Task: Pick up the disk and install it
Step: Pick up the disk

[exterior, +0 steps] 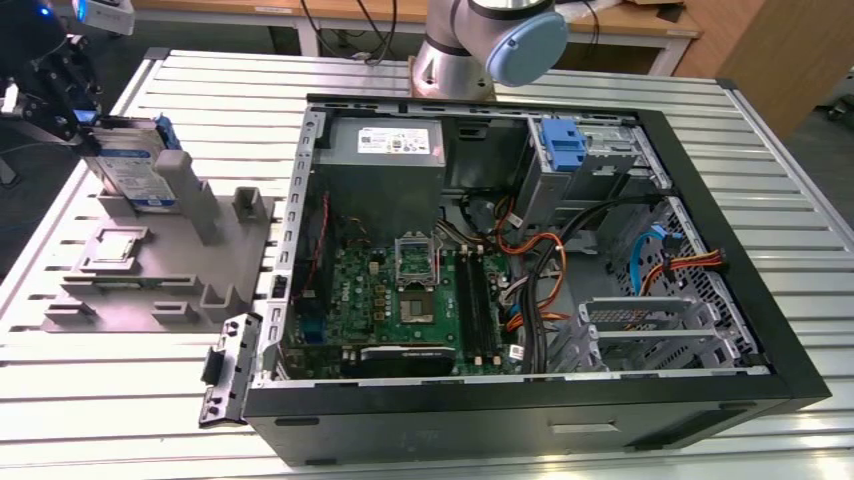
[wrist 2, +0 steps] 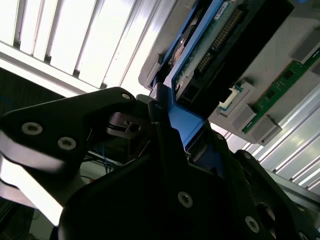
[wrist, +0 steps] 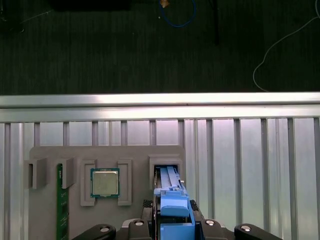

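- The disk (exterior: pixel 134 165) stands on edge in a slot of the grey fixture (exterior: pixel 174 260), upper left of the exterior view, well apart from the open case (exterior: pixel 787 370)
- It looks like a stiff metal slab, fairly heavy for its bulk and smooth on its faces; a knock or drop could harm it, and the bare circuit side (wrist 2: pixel 212 45) seen in the second wrist view is best left untouched
- The blue rails (wrist: pixel 174 197) along its sides look like the surest place to hold
- The gripper (wrist: pixel 170 206) looks clenched on the disk's upper end, with a finger against each side of the blue plastic
- A chip (wrist: pixel 104 182) lies in the fixture pocket just beside the slot; the fixture rests on a slatted table (exterior: pixel 747 110)
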